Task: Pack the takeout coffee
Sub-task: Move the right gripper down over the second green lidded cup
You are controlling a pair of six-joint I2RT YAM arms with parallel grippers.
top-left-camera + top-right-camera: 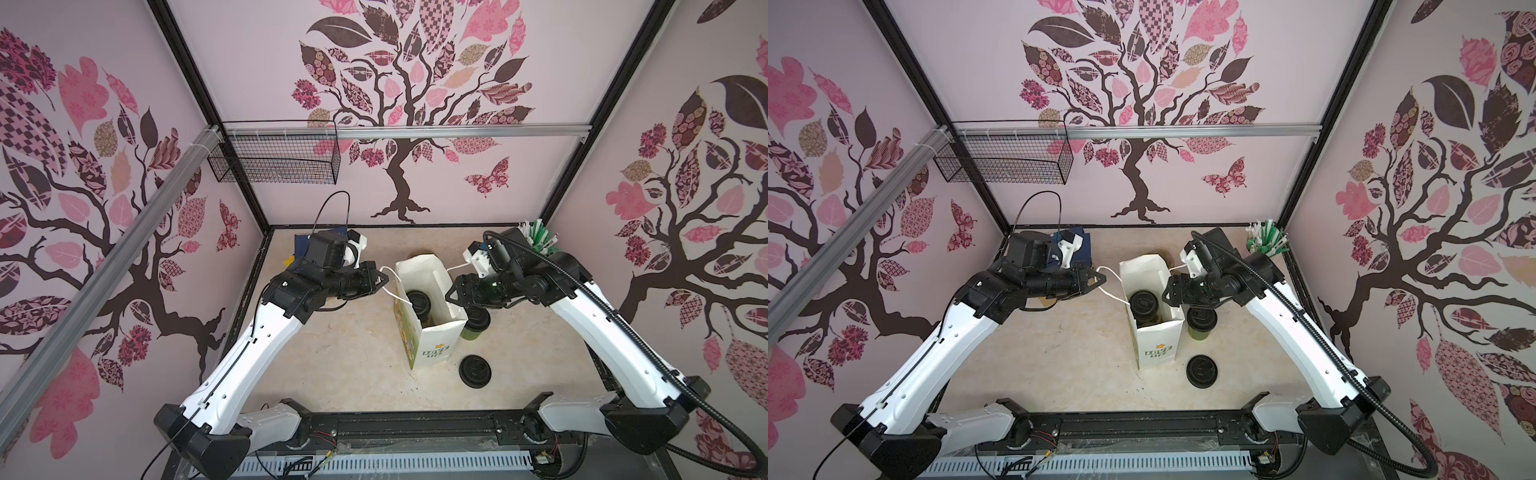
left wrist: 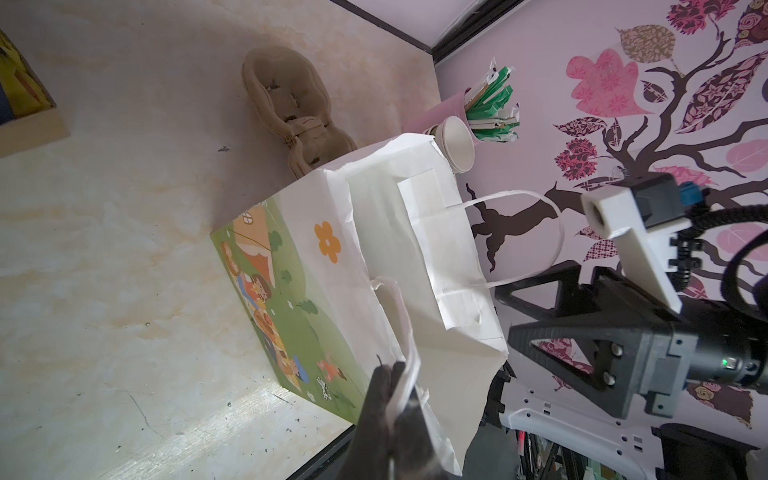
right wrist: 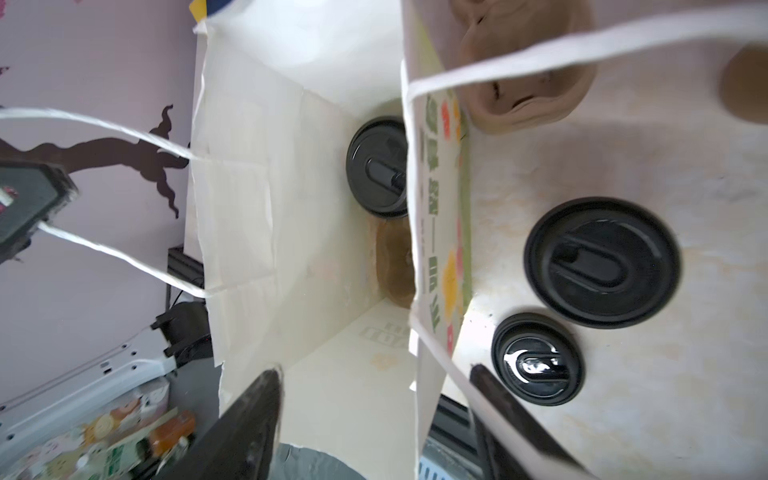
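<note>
Coffee cup [image 1: 477, 322] beside bag [image 1: 436, 345] is hidden in left wrist view.

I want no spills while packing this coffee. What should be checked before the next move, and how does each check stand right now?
1. Bag upright, mouth open: ok.
2. Left hand shut on the bag's handle: ok.
3. First cup inside the bag, upright, lidded: ok.
4. Second cup packed: not ok; it stands on the table beside the bag.
5. Right hand clear of the bag: not ok; its open jaws stand astride the bag's rim.
6. Second cup's lid fully seated: cannot tell.
</note>
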